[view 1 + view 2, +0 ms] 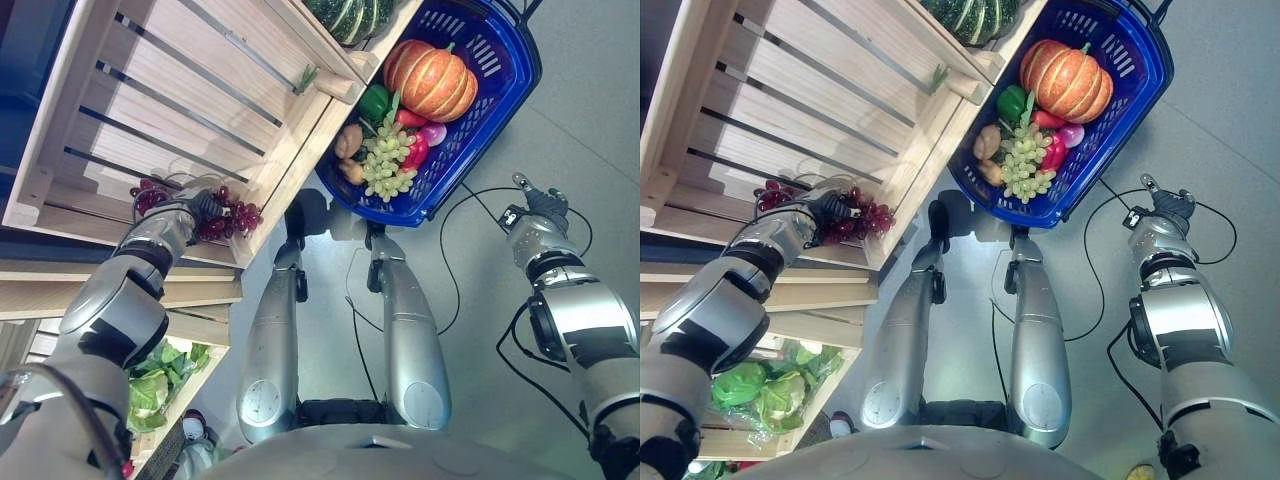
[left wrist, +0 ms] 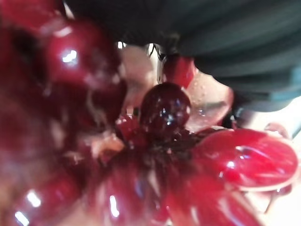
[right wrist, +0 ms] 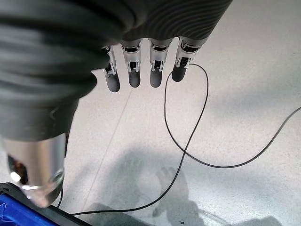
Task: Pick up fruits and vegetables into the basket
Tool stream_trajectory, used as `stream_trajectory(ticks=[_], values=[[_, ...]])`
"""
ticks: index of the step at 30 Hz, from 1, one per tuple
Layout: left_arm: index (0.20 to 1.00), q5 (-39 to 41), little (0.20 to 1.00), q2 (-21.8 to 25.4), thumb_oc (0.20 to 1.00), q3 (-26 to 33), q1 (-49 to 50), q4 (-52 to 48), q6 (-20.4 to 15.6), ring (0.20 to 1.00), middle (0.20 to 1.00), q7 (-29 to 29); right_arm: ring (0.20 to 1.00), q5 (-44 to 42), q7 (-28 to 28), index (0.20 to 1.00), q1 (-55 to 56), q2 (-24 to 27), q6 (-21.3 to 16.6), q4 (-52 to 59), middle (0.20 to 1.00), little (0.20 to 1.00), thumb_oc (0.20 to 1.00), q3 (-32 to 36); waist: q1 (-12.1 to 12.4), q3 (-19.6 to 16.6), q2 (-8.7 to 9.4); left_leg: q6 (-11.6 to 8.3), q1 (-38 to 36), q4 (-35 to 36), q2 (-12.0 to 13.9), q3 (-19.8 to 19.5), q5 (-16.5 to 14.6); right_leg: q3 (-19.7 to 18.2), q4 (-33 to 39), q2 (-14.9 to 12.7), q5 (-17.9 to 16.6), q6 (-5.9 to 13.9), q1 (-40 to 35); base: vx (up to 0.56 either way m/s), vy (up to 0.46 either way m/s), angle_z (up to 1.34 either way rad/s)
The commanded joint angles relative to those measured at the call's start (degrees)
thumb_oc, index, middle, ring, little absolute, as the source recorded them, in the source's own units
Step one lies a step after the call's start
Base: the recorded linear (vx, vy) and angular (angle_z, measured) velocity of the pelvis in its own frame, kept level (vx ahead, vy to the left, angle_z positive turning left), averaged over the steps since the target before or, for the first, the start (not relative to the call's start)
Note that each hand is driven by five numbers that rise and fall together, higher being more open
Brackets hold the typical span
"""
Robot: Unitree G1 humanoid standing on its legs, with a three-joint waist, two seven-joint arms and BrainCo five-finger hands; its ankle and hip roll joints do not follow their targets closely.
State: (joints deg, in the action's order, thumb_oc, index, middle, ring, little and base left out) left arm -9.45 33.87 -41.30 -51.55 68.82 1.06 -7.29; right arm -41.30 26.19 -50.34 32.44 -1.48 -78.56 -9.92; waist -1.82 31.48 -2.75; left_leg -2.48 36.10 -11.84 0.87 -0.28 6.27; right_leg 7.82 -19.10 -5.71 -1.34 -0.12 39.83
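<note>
Red grapes (image 1: pixel 228 216) clenched in left hand (image 1: pixel 196 209) at wooden crate (image 1: pixel 200 90) front edge, blue basket (image 1: pixel 505 60) well right (right hand (image 3: pixel 141 70) idle, fingers straight). Risk: berries snagging crate lip, tearing loose.

wooden crate shelf (image 1: pixel 190 90) | red grapes (image 1: pixel 235 215) at edge; floor (image 1: pixel 590 110) | blue basket (image 1: pixel 500 75)

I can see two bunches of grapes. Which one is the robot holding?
The red grapes, held in the left hand at the wooden crate's edge. The green grapes already lie in the blue basket.
</note>
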Motion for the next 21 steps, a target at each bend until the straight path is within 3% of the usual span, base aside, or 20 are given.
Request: stream_trajectory(ticks=[1,11,21], values=[[0.200,16.84,0.200,-3.93,0.200,8.14,8.45,2.59,-0.65,0.200,0.200,-7.35,1.000,2.19,2.18,1.000,4.23,0.62,-0.82,1.12,1.000,1.000,1.000,0.79,1.53,-1.68,0.68,0.65,0.48,-3.49,-2.54,1.31,-5.63,-0.91,1.62,3.18,0.21,4.44,-1.78,0.00,0.000,0.00],[0.200,46.88,0.200,-2.94,0.200,19.76,9.64,-3.69,-2.35,0.200,0.200,-11.69,1.000,4.32,1.42,1.000,5.50,1.33,-0.84,2.37,1.000,1.000,1.000,2.14,1.40,-1.68,-0.13,0.64,-0.37,-2.83,-2.44,1.11,-5.44,-1.24,0.99,3.37,0.60,4.53,-1.86,0.00,0.000,0.00],[0.200,59.60,0.200,-2.54,0.200,22.88,8.16,-7.86,-1.73,0.200,0.200,-12.20,1.000,5.25,0.42,1.000,5.15,2.03,-0.66,2.75,1.000,1.000,1.000,1.85,1.26,-1.68,-0.27,0.72,-0.32,-3.14,-2.45,1.03,-5.60,-1.44,0.62,3.35,1.17,4.37,-2.02,0.00,0.000,0.00]])
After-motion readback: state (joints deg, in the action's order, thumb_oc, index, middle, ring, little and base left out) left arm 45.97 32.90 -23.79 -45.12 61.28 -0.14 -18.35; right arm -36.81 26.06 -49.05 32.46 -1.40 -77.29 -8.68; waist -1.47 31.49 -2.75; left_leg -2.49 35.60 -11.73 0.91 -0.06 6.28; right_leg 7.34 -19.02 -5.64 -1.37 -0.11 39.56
